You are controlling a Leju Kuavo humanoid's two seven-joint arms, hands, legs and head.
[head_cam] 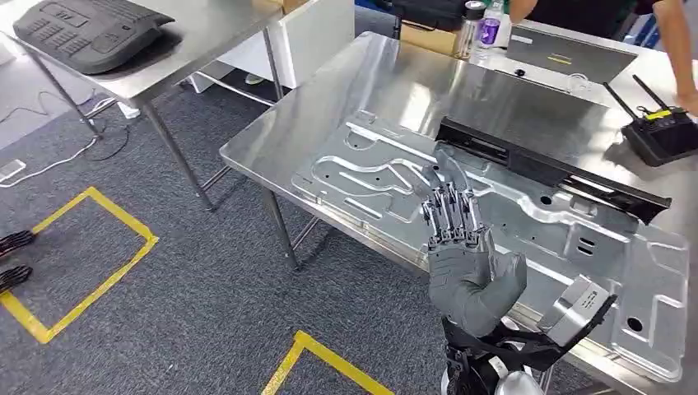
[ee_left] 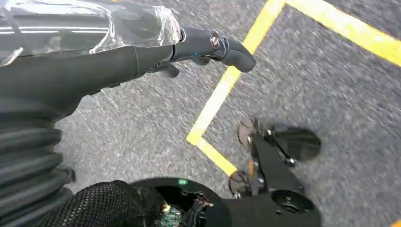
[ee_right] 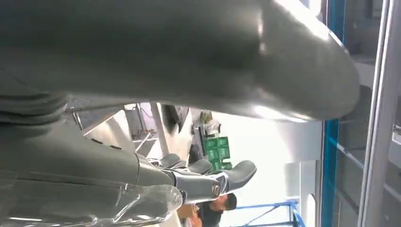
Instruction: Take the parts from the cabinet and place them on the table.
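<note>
Steel counter [head_cam: 395, 90] runs from centre to right of the head frame, shiny and reflective; the big stamped metal panel [head_cam: 510, 222] lies flat on it, ribbed and holed, its near edge close to the counter's front edge; a long black rail [head_cam: 547, 169] lies across the panel's far side, touching it; right hand [head_cam: 461, 247] is raised over the panel, lower centre, palm up, fingers apart and straight, holding nothing; grey ribbed wrist cover, dark fingers; at upper right a black controller with antennas [head_cam: 663, 132], bottles [head_cam: 481, 25], a grey flat sheet [head_cam: 568, 53], a person's arm [head_cam: 679, 45] at the frame edge; second steel counter [head_cam: 189, 33] upper left carrying a black moulded part [head_cam: 86, 33]; grey carpet floor [head_cam: 189, 304] with yellow tape lines [head_cam: 90, 271] lower left, open room there between the counters' legs; left hand [ee_left: 203, 47] in the left wrist view hangs over carpet and tape, fingers extended, nothing in it.
</note>
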